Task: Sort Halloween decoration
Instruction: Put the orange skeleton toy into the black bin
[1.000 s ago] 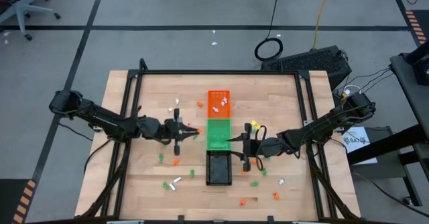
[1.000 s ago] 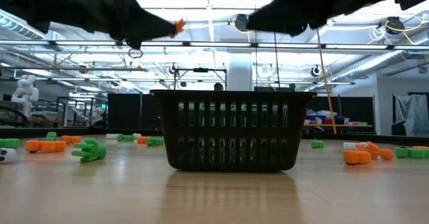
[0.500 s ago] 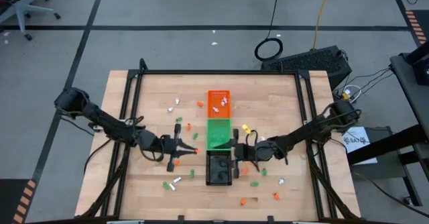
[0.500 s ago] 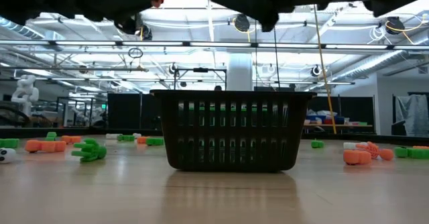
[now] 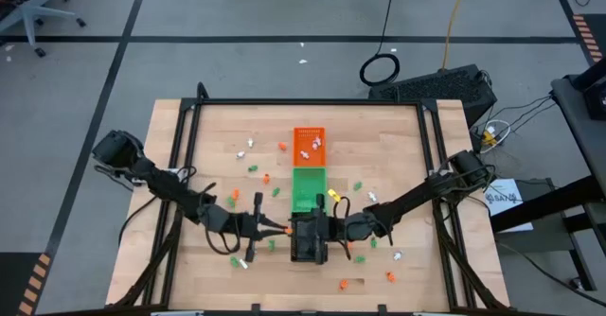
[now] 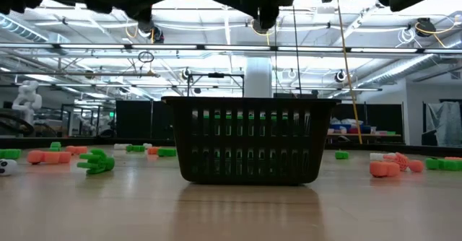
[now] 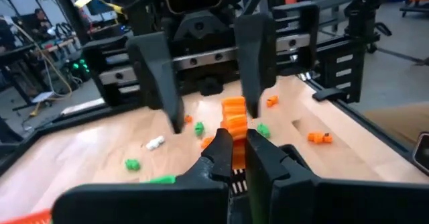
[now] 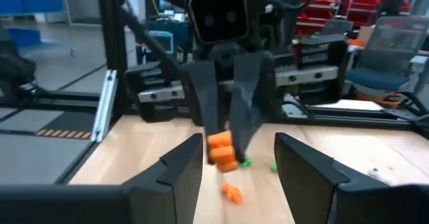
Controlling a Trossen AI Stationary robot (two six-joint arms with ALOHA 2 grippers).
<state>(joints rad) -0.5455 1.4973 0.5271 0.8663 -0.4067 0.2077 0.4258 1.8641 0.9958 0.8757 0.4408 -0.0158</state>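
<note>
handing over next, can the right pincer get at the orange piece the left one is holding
Probably yes. The right pincer is open and faces the left pincer, which is shut on the orange piece above the black tray. Nothing shows between them.

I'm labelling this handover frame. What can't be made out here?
- Black tray contents: high view, both claws overlap it; low view, wall blocks it.
- Left claw and its orange trinket: low view, cut off by top edge.
- Trinket shapes in orange tray: too small.
</note>
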